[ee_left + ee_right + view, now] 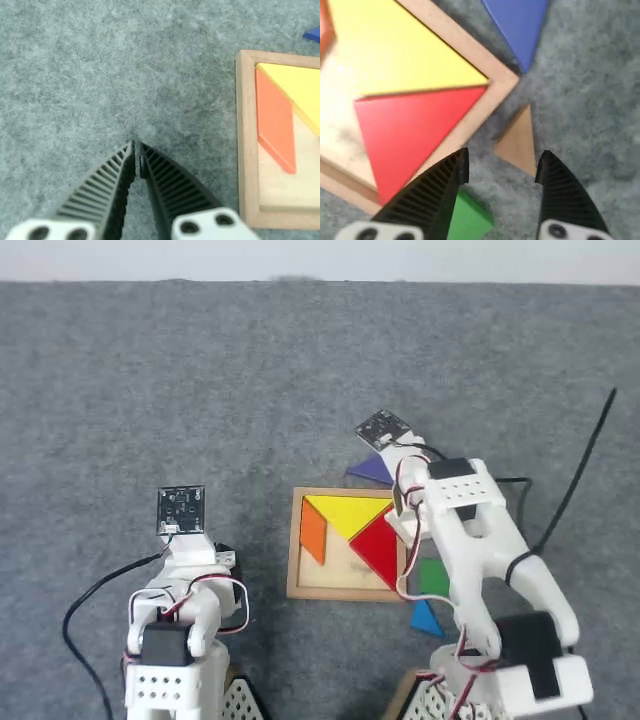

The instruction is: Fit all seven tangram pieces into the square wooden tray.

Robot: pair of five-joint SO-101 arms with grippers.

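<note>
The square wooden tray (293, 550) holds a yellow triangle (350, 512), an orange parallelogram (313, 533) and a red triangle (380, 546). My right gripper (502, 165) is open just outside the tray's corner (502, 82), its fingers either side of a tan triangle (517, 143) lying on the mat. Beside it lie a dark blue triangle (517, 20) and a green piece (468, 220). A green square (434, 576) and a small blue triangle (426, 617) lie right of the tray. My left gripper (136, 146) is shut and empty over the mat, left of the tray (245, 140).
Grey felt covers the whole table (200, 370). The right arm (470, 520) hangs over the tray's right edge and hides part of it. The left arm (185, 590) stands at the front left. Bare wood (330, 575) shows in the tray's lower part.
</note>
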